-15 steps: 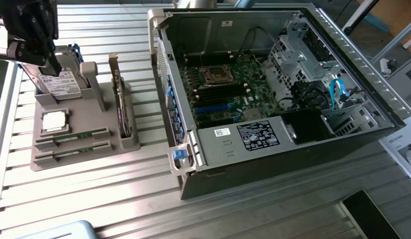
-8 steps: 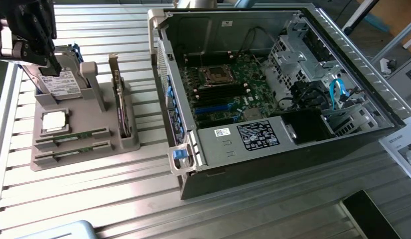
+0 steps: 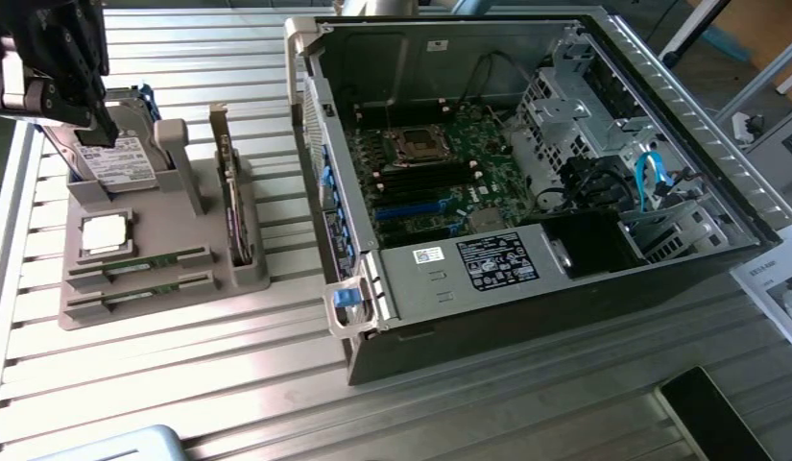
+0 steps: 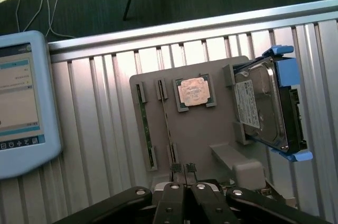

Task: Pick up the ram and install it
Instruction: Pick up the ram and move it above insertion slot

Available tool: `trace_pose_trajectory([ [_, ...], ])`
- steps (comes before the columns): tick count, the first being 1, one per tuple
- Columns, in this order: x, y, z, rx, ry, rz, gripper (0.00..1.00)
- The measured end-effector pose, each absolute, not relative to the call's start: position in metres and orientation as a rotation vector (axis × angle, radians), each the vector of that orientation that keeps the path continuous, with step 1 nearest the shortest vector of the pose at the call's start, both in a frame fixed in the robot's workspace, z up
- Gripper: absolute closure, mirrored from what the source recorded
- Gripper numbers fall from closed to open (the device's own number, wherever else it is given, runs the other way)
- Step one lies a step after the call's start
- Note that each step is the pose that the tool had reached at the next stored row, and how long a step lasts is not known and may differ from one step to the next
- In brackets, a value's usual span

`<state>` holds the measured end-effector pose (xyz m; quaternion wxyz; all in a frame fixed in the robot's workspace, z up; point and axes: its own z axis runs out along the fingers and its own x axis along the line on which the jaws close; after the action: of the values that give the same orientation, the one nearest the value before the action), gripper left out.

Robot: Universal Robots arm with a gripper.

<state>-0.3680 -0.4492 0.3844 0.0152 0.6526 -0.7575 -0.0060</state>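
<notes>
Two rams lie side by side in slots of the grey holder (image 3: 127, 317): one ram (image 3: 146, 263) and a second ram (image 3: 142, 292) nearer the holder's front edge. In the wrist view they show as a thin green ram (image 4: 147, 131) and a second ram (image 4: 167, 123) seen edge-on. My gripper (image 4: 182, 170) hangs above the holder with its fingers shut together and nothing between them, its tips just past the end of the second ram. In the exterior view the gripper (image 3: 99, 130) is over the holder's far end, near the hard drive.
The holder also carries a hard drive (image 4: 261, 108) in blue rails, a CPU (image 4: 194, 91) and an upright expansion card (image 3: 229, 197). An open computer case (image 3: 370, 288) with its motherboard (image 3: 428, 178) lies at the exterior view's right. A tablet (image 4: 21, 102) rests beside the holder.
</notes>
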Motion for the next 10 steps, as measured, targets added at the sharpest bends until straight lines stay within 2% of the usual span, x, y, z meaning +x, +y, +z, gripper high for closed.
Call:
trace_pose_trajectory([
  [10,-0.3680,-0.4497,0.3845,2.119,-2.277,-0.016,0.89],
])
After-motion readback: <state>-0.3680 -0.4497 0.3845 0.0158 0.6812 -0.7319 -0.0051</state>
